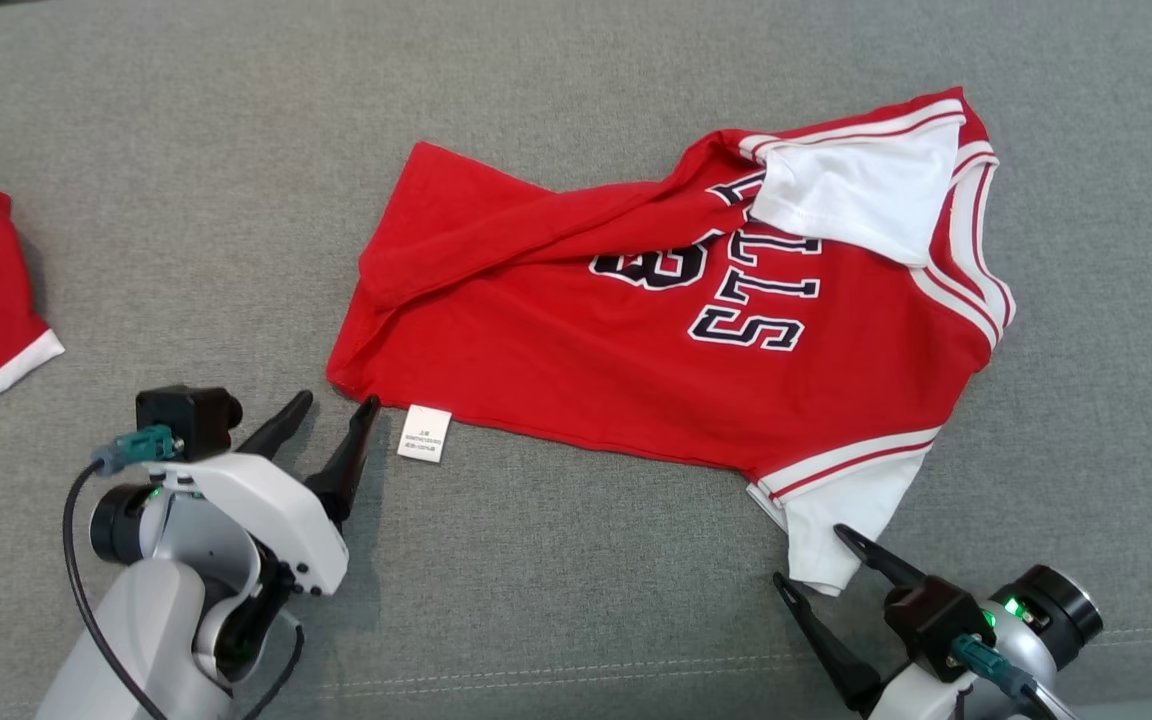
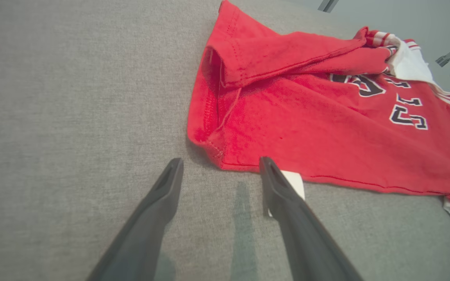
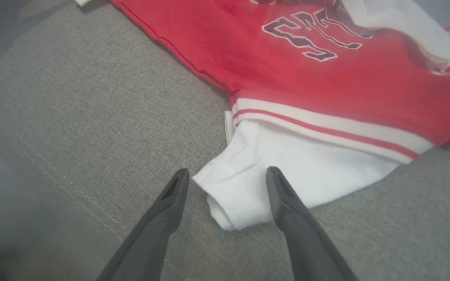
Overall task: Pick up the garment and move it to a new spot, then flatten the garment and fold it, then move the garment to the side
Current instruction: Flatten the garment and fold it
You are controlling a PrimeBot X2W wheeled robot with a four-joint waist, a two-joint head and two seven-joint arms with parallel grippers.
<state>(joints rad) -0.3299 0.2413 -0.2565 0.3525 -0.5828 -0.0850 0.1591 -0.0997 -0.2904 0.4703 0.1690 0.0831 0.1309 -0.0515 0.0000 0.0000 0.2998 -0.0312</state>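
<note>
While the left claw (image 1: 339, 400) and right claw (image 1: 811, 555) are gaping wide, a 1-layer pinch may be leaving the garment (image 1: 636, 340) twisted.

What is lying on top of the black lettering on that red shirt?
A folded-over red flap of the shirt and its white sleeve lie across the lettering. The letters beneath them are covered and cannot be read.
</note>
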